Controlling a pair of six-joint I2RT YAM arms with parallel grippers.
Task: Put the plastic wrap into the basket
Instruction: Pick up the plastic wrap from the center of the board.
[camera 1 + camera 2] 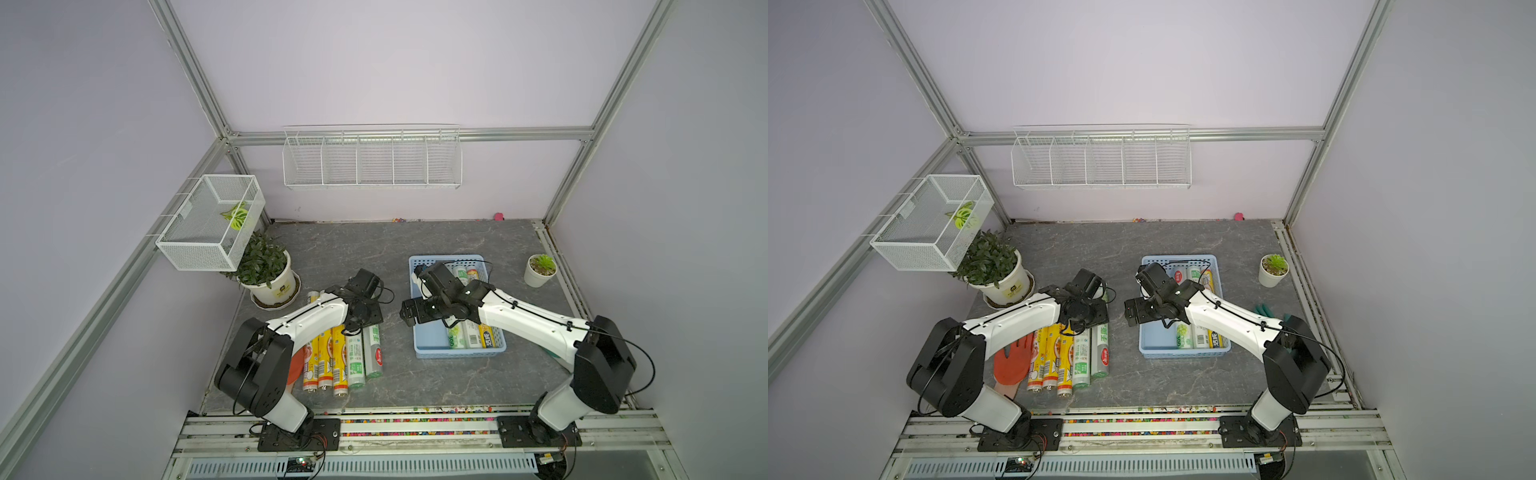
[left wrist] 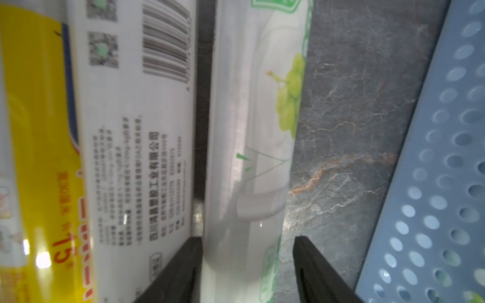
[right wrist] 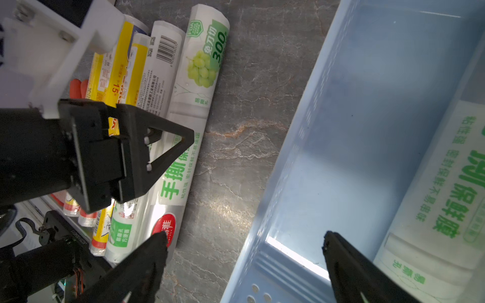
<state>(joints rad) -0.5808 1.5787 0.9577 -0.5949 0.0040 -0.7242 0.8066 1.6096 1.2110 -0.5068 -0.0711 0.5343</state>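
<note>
Left gripper [image 2: 245, 240] is down over the outermost white roll [image 2: 249, 131] in the row of five rolls [image 1: 338, 357] near the front left corner of the tabletop [image 1: 395, 257]. The jaws sit narrow on either side of it, one pad touching and a sliver of gap at the other, so nothing's gripped yet. Right gripper [image 3: 244, 236] hangs wide and empty at the basket [image 1: 459, 354] wall that faces the row. Three rolls [image 1: 469, 337] lie inside.

My worry: it's a slick, shiny film-wrapped cylinder on smooth grey stone, so a lopsided squeeze could roll it away or let it slide out mid-lift. The barcode roll [image 2: 136, 105] sits just beside it, and my inner finger could drag that along. It's a long stiff tube, about basket length, so if it tilts it'd catch the perforated plastic rim.
</note>
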